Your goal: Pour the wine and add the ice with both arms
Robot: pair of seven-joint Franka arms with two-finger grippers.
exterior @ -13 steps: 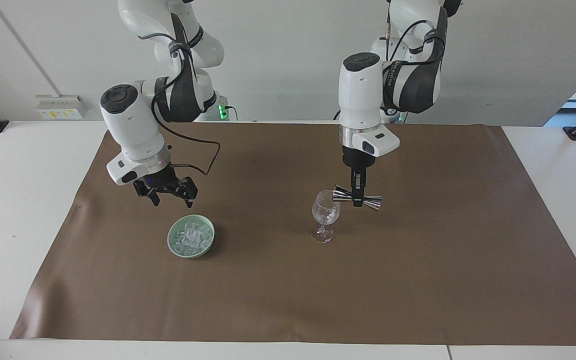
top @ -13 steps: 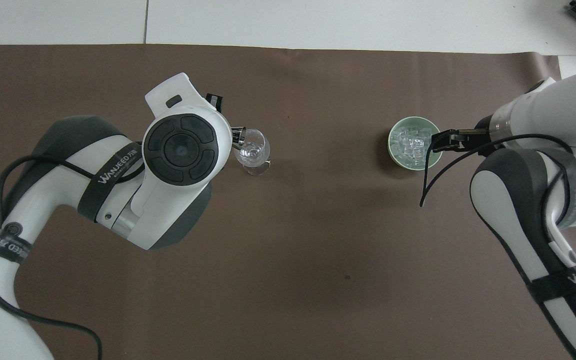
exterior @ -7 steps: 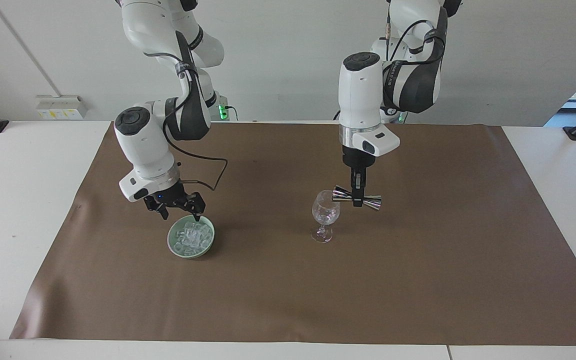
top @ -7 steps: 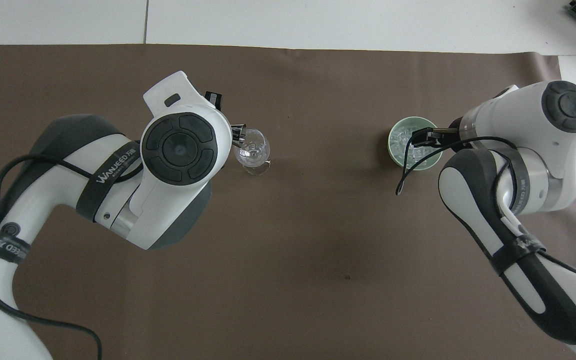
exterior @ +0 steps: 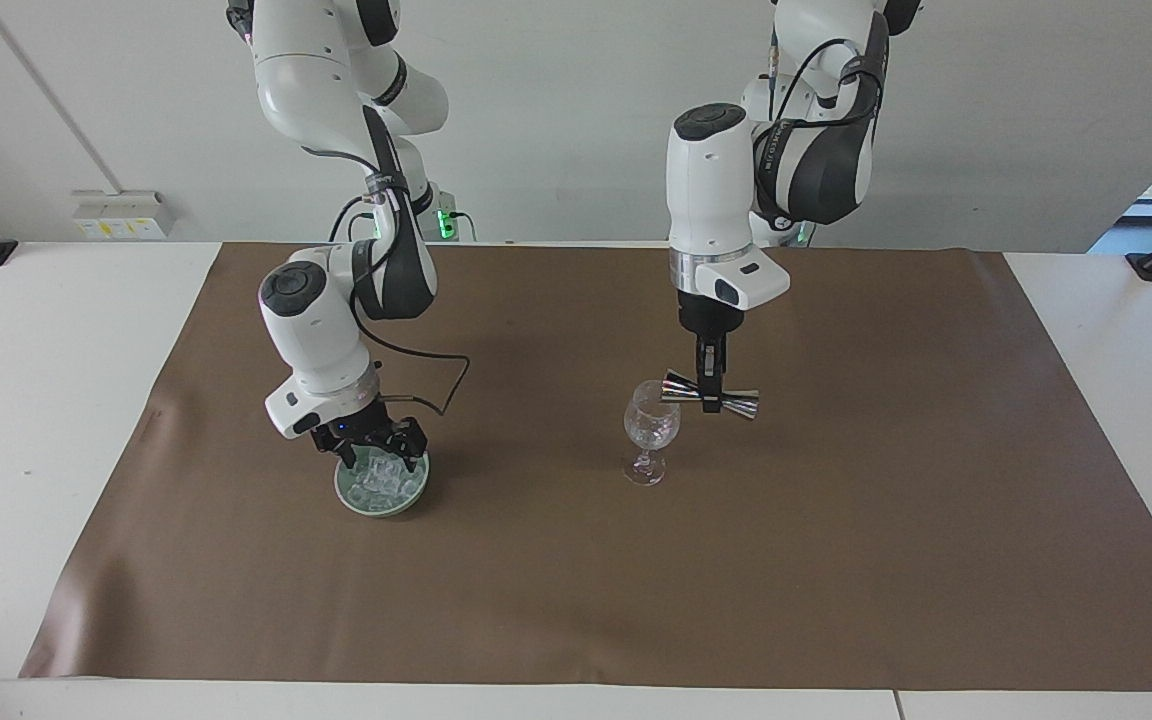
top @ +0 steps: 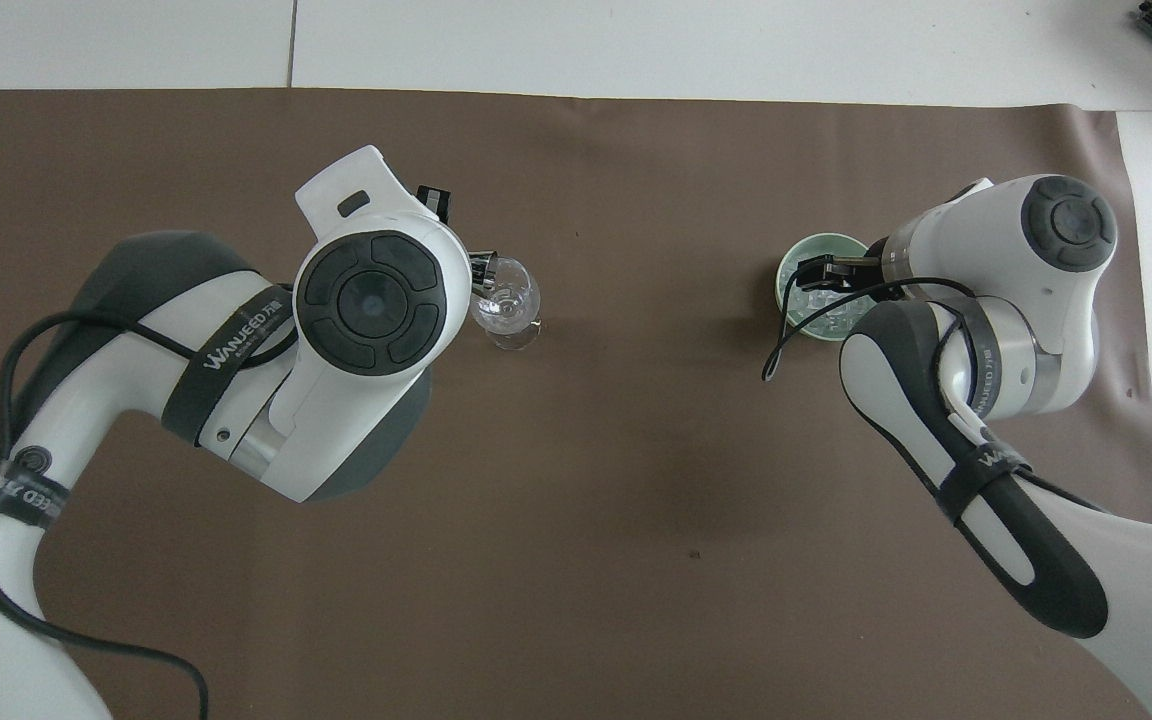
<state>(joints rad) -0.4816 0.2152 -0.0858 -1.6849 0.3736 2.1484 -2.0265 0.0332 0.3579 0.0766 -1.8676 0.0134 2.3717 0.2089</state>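
A: While the facing view shows the left gripper (exterior: 711,392) hanging straight down, clenched on the waist of a silver jigger (exterior: 712,395) that lies sideways with one mouth at the rim of the stemmed glass (exterior: 651,430), the overhead view hides nearly all of that under the left arm's wrist; only a sliver of the jigger (top: 481,272) shows there beside the glass (top: 506,305).

B: And the overhead view gives what the facing one does not: the right gripper (top: 826,275) reaches over the rim of the green bowl (top: 798,252) from the right arm's end of the table, its cable looping across the bowl.

A: In the facing view the right gripper (exterior: 376,450) sits low in the bowl (exterior: 376,500), fingers spread wide, their tips down among the ice (exterior: 381,482). Whether any chunk is between them cannot be told.

B: A second ago that gripper hung above the brown mat (exterior: 836,560), high over the bowl's edge toward the right arm's end; it has since come down into it. The left gripper and jigger have barely shifted.

A: The ice is a heap of small clear glassy chunks filling the bowl, which stands on the mat toward the right arm's end, well apart from the glass. The glass stands upright with clear glinting contents.
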